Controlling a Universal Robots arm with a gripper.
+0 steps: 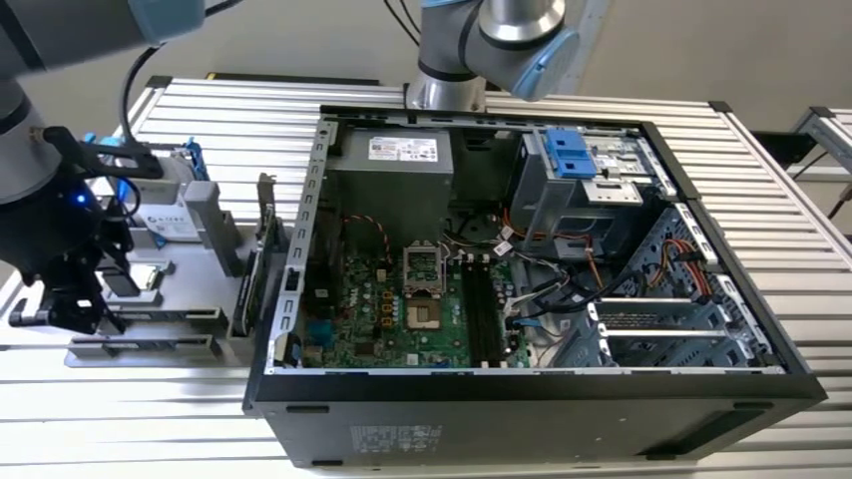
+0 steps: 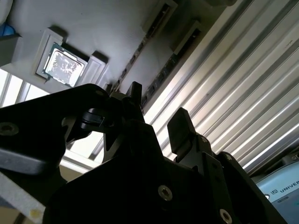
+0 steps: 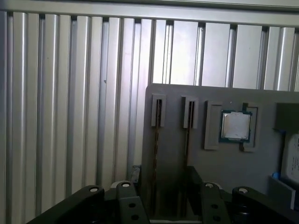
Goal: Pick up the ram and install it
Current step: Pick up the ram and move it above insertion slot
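Note:
My gripper hangs over the grey parts tray at the exterior view's left, beside the open computer case. In the first wrist view the tray carries two narrow holders, and a thin dark strip runs along each. These strips look like the ram standing on edge. My black fingers stand apart on either side of the strips, open, with nothing clamped. In the second wrist view the fingers also show a gap between them. The motherboard's black slots lie inside the case.
The tray also holds a processor chip, a silver hard drive and a tall dark card with a metal bracket. A second arm's base stands behind the case. Ribbed aluminium table surrounds the tray.

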